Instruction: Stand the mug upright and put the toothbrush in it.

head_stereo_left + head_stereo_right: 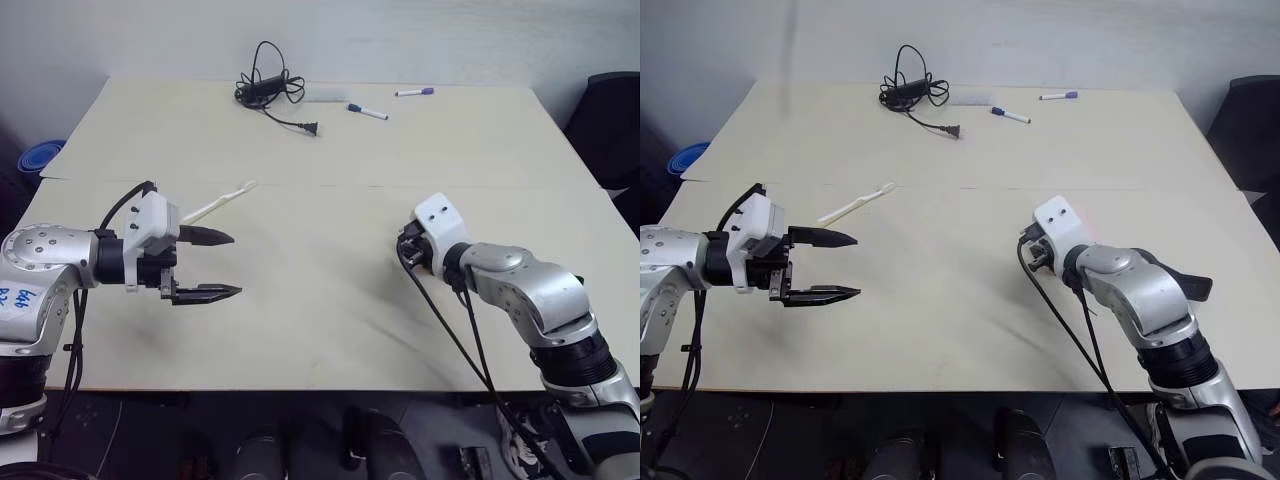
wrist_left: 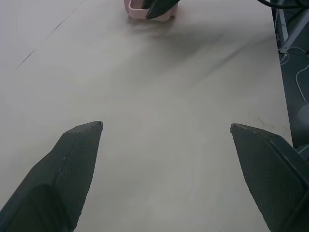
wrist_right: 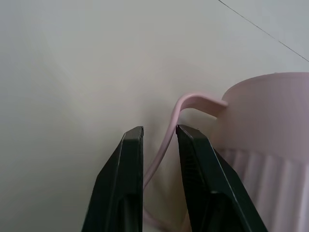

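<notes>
Nearest the head camera, the right gripper (image 3: 159, 140) sits at about 4 o'clock on the table (image 1: 330, 330), its two black fingers drawn close on either side of the thin loop handle of the mug (image 3: 270, 145); the wrist view shows the handle strap between them, though whether they pinch it tight cannot be told. The mug, pale pink and ribbed, lies hidden behind that wrist from above. It is judged light, rigid and smooth-walled, so liable to swivel when held by the handle alone; the handle looks like the workable hold for tipping it up. The left gripper (image 1: 205, 265) hovers at 8 o'clock, jaws wide apart, holding nothing. The toothbrush (image 1: 218, 204) lies flat at about 10 o'clock, just beyond the left gripper, well apart from the mug; slim, stiff, likely slippery, best taken mid-handle. Bare tabletop lies between the arms. A black cable (image 1: 270, 88) and two marker pens (image 1: 367, 112) sit at 12 o'clock, far off.
</notes>
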Controlling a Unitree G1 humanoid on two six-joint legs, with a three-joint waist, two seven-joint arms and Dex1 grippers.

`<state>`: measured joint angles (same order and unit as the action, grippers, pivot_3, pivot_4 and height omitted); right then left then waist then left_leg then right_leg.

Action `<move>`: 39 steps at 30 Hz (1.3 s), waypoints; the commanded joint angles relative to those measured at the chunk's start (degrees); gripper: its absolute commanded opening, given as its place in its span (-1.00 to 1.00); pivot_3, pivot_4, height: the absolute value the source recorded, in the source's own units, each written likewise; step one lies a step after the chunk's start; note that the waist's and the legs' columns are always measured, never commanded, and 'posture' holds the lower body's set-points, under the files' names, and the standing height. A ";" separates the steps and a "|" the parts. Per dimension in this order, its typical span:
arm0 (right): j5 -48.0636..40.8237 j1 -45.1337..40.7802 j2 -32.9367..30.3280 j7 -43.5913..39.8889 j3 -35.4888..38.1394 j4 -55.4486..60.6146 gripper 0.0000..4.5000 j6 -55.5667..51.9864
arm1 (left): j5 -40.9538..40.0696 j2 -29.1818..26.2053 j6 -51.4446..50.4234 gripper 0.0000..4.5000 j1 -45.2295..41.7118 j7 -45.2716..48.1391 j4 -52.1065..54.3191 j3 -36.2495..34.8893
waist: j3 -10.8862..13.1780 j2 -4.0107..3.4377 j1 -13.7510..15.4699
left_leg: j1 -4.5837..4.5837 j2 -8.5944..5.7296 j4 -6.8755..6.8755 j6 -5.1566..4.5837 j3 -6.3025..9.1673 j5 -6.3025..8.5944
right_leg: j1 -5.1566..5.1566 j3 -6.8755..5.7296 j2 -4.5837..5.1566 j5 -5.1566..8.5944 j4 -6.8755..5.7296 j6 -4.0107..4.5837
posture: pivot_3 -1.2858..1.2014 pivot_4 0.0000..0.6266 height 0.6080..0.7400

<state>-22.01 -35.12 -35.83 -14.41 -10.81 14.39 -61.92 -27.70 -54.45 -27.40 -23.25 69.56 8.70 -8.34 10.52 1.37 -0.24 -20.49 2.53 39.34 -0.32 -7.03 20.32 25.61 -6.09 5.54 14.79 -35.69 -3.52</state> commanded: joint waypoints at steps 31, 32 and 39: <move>10.18 3.30 2.67 -11.02 1.15 -6.18 -0.98 5.89 | 1.06 0.64 3.76 1.00 -0.84 -0.92 -0.43 0.00 | -0.65 1.06 0.09 | 0.18 0.00 0.01 -0.03 0.09 0.00 | -0.24 0.05 0.10 0.00 0.08 0.01 | 0.03 -0.52 1.00; 8.34 2.69 4.55 -11.99 2.48 -3.96 -0.98 7.35 | 1.03 0.54 3.69 1.00 -0.65 -1.03 -0.36 -0.18 | -0.65 1.06 0.04 | 0.18 0.01 0.01 -0.03 0.09 0.01 | -0.24 0.05 0.09 0.00 0.08 0.01 | 0.03 -0.52 1.00; -3.46 0.84 18.60 -14.97 9.22 4.06 -0.98 9.98 | 0.64 0.15 3.16 1.00 -0.35 -1.54 -0.09 -0.94 | -0.08 0.14 -1.16 | -0.03 0.22 -0.08 0.21 0.10 -0.01 | 0.06 0.00 -0.04 0.03 -0.03 0.18 | 0.03 -0.52 1.00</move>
<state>-22.85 -33.19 -17.90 -28.30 -3.39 15.32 -53.85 -26.58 -53.11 -24.38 -23.42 68.29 7.60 -7.71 10.43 1.50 -1.40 -20.57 2.72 39.23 -0.10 -6.94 20.31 25.72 -6.12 5.45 14.83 -35.72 -3.34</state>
